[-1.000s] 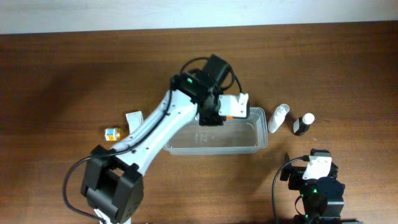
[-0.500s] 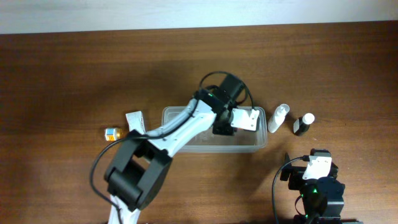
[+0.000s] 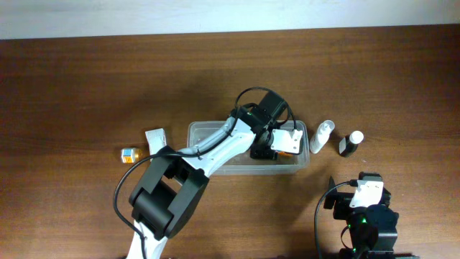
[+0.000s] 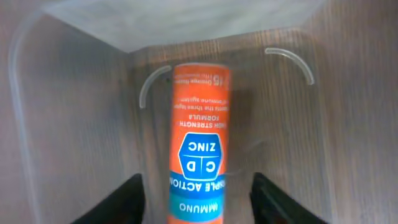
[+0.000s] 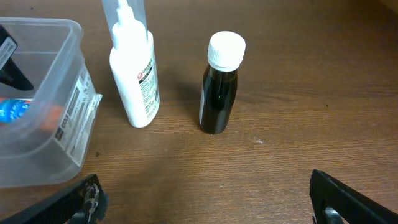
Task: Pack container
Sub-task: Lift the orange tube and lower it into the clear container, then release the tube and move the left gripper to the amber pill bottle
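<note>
The clear plastic container [image 3: 215, 167] stands mid-table. My left gripper [image 3: 269, 150] reaches down into its right end. In the left wrist view the container's wall [image 4: 25, 93] curves around an orange-and-blue zinc tablet tube [image 4: 199, 143] lying on the floor. The left gripper [image 4: 198, 199] straddles the tube with a gap on each side, so it is open. The tube shows blurred through the container wall [image 5: 68, 87] in the right wrist view [image 5: 15, 111]. My right gripper [image 3: 363, 193] is open and empty over bare table [image 5: 211, 208] at the front right.
A white bottle [image 3: 323, 135] [image 5: 135, 68] and a dark bottle with a white cap [image 3: 351, 143] [image 5: 219, 87] stand right of the container. A small orange item [image 3: 129, 154] and a white packet [image 3: 155, 139] lie to its left.
My left gripper moved right and down into the container's right end with the tube. The tube now lies on the container floor. The right arm has not moved.
</note>
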`<action>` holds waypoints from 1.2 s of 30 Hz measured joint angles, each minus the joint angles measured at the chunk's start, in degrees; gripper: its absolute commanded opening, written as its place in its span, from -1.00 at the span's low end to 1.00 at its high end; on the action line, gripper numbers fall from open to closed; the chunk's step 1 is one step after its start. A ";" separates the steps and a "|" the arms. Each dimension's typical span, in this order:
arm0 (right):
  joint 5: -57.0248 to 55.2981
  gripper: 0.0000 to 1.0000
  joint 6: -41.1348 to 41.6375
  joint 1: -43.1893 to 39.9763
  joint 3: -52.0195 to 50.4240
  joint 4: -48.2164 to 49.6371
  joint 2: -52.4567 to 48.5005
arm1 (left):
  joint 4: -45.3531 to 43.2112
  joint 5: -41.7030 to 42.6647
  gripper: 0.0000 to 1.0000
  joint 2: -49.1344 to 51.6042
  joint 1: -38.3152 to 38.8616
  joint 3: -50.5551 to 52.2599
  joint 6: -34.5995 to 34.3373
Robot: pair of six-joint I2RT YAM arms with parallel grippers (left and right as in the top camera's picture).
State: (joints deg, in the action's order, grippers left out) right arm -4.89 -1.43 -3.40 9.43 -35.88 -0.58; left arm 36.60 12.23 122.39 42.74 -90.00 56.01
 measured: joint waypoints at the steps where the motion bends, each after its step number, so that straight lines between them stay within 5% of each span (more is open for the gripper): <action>1: -0.02 0.97 0.02 0.00 0.00 0.00 0.00 | 0.00 0.17 0.99 0.00 0.00 0.00 -1.09; 8: 0.00 0.97 0.00 0.00 0.00 0.00 0.00 | 5.35 0.42 0.99 0.00 -0.11 -2.08 -9.46; 15: 0.00 0.97 0.02 0.00 0.00 -0.02 0.00 | 25.27 0.61 1.00 -1.09 -0.07 -12.33 -15.63; 22: 0.00 0.97 0.00 0.00 0.00 0.00 0.00 | 38.21 -2.99 0.99 -12.50 -2.51 -22.86 -18.05; 28: 0.00 0.97 0.02 0.00 0.00 0.00 0.00 | 39.06 -11.74 0.99 -21.90 -15.13 -24.55 -29.77; 36: 0.00 0.97 -0.02 0.00 0.00 0.00 0.00 | 41.99 -9.09 0.98 -19.56 -37.77 -24.00 -42.95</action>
State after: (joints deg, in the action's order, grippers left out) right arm -4.89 -1.45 -3.40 9.43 -35.88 -0.58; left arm 78.59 3.14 102.83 4.97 -113.99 13.06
